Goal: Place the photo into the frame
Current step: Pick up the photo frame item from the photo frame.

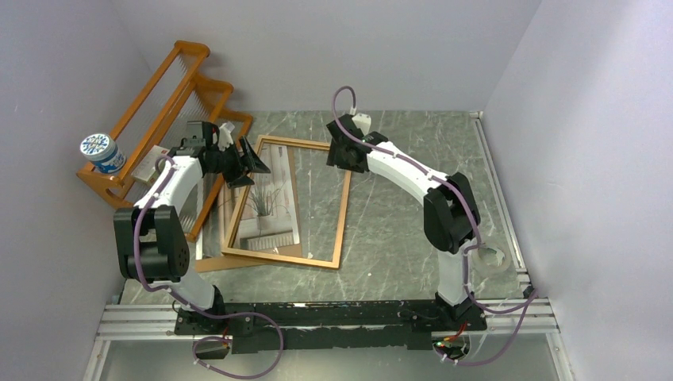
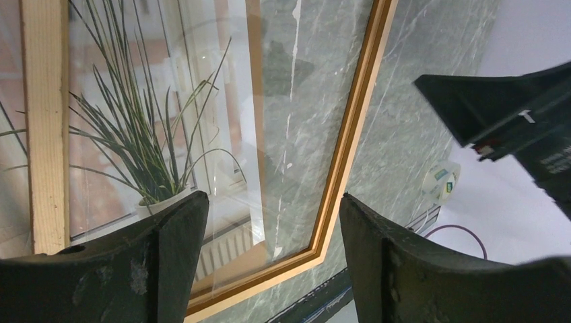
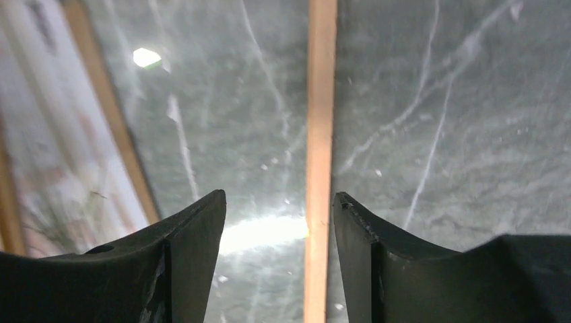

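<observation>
- The frame [image 1: 344, 214] lies flat on the counter [image 1: 389, 238], left of the middle. It is skewed, so its far end leans toward the right edge.
- The photo [image 1: 266, 210] lies under the frame, sticking out past its left side. It covers roughly the left half, and bare marble shows through the right half.
- A brown board [image 1: 210, 260] sticks out from under the frame's near-left corner.
- The left gripper [image 1: 252, 159] hangs over the frame's far-left corner with its fingers spread and nothing between them.
- In the left wrist view the photo [image 2: 135, 134] shows beyond and partly behind the left finger [image 2: 168, 256]. The frame's rail [image 2: 350, 134] runs down into the gap between the two fingers. Whether either finger touches the print, I cannot tell.
- The right gripper [image 1: 340, 155] sits over the frame's far-right corner, its fingers also apart and grasping nothing.
- In the right wrist view a frame rail [image 3: 320, 134] passes below the gap, close beside the right finger [image 3: 363, 249]. The photo [image 3: 40, 168] is a blur well off to the left. Contact with the rail cannot be judged.
- A rack [image 1: 194, 50] with a tin [image 1: 101, 152] on it stands at the far-left corner.
- A tape roll [image 1: 492, 260] lies by the right edge.
</observation>
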Controlling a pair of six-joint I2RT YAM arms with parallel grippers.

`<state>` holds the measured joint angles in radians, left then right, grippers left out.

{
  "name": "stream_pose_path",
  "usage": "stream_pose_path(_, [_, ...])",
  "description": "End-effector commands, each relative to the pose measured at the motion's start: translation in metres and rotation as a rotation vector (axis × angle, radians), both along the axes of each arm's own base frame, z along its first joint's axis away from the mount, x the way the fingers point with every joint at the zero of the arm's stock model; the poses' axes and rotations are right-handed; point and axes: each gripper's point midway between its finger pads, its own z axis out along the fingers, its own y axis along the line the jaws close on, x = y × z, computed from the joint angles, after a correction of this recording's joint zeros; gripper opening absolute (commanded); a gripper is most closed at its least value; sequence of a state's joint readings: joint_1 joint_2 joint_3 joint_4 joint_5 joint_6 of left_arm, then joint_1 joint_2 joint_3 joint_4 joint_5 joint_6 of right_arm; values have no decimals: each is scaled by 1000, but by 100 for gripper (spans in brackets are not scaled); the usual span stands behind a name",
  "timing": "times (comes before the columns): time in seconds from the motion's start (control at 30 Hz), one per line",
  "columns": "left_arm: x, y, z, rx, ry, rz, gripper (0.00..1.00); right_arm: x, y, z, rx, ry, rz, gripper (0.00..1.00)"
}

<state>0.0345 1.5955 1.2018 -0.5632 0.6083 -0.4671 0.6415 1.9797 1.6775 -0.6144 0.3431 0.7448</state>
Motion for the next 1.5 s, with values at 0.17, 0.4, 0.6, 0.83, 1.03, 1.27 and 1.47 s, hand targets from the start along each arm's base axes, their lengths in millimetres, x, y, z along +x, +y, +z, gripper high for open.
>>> stream_pose_path(0.17, [-2, -13, -8, -22, 6, -27, 76, -44, -2, -72, -37, 266, 73, 59])
stream_pose_path(0.4, [-8, -29, -14, -39, 32, -58, 76, -53, -4, -99, -79, 351, 77, 52])
stream_pose_path(0.6, [-10, -38, -15, -52, 39, -78, 76, -50, -2, -99, -76, 350, 72, 27])
stream_pose_path(0.83, [-20, -50, -15, -88, 45, -102, 76, -36, 4, -45, -25, 250, 58, 4])
stream_pose_path(1.03, [-29, -76, -3, -187, 0, -181, 78, -28, 10, 6, 27, 182, 59, 2])
stream_pose_path(1.27, [-39, -114, 9, -225, -62, -305, 83, -27, 13, 32, 54, 163, 60, 1])
stream_pose_path(1.47, [-52, -146, 14, -272, -117, -420, 89, -26, 19, 44, 86, 160, 63, 1])
